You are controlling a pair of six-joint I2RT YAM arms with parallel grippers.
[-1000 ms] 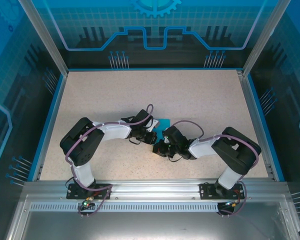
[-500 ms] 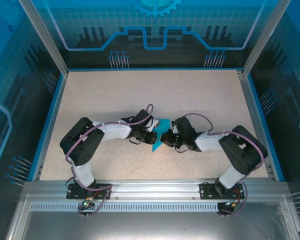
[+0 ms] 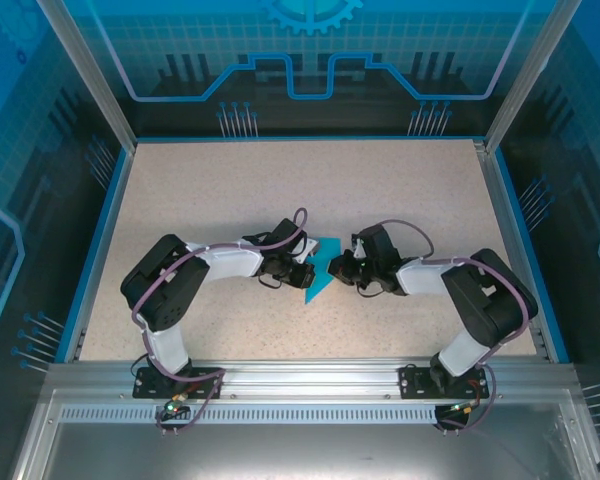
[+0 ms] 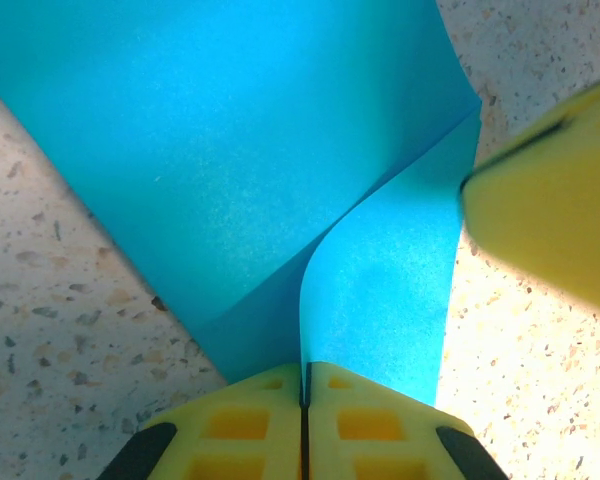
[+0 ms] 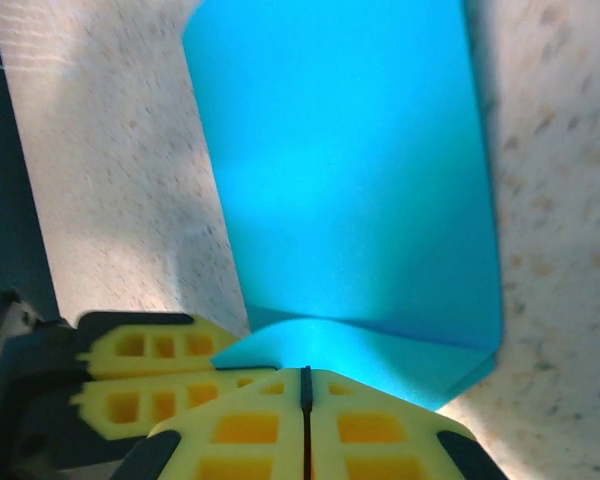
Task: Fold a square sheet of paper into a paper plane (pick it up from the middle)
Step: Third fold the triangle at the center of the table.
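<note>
While the left arm (image 3: 195, 272) has kept its place over the last second, its jaws stay pressed together. From its wrist camera, a curled flap of the square sheet of paper (image 4: 230, 150) rises straight into the seam where they meet, so they are clamped on the sheet's left side, low over the bench (image 3: 230, 190).

Between the two wrists, at mid-bench, more teal shows from above than a second ago. Then it was a small patch beyond the right wrist. Now it is a wedge whose tip points toward the near edge. The paper itself seems not to have travelled; it has been uncovered.

The right arm (image 3: 460, 285) is what moved: its wrist has swung away from the near side, farther back and to the right. Its jaws have stayed together throughout. In its own camera they are shut on nothing above the folded flap, with a crease running across just ahead of them and the left jaws just beside.

I judge that a flap has been drawn over and a fold is being set. The sheet is part-folded but not yet a dart. With the left side gripped, any hard pull could tear such thin paper.
</note>
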